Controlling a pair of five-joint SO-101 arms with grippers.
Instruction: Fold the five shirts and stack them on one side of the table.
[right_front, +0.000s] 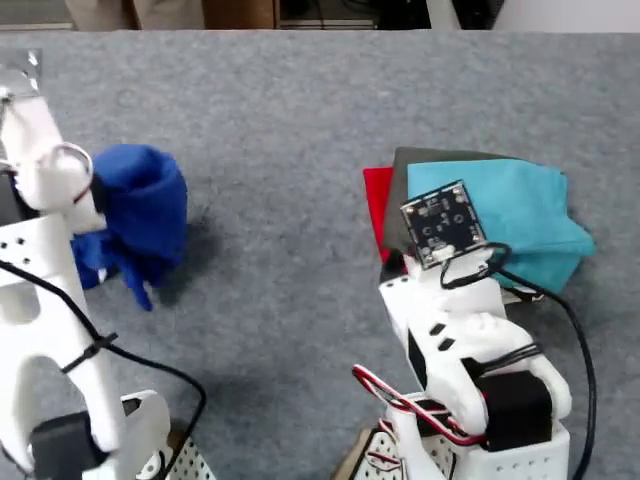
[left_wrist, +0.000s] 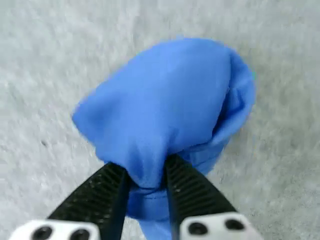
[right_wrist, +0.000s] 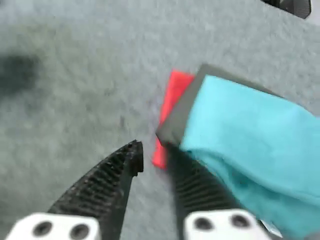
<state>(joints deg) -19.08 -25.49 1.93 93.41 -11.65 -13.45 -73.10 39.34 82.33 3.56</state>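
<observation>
The left end effector (left_wrist: 145, 186) pinches the bunched blue shirt (left_wrist: 165, 110), which may slip; the right end effector (right_wrist: 154, 156), spread, could nudge the stack (right_wrist: 250, 135).

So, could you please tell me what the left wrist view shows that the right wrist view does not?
Left wrist view, not the right: a blue shirt, bunched up and clamped in the left gripper. Right wrist view, not the left: a stack of four folded shirts, with the red, grey and white shirts below and the teal shirt on top, and the right gripper open at the stack's corner. Both: the grey table.
</observation>
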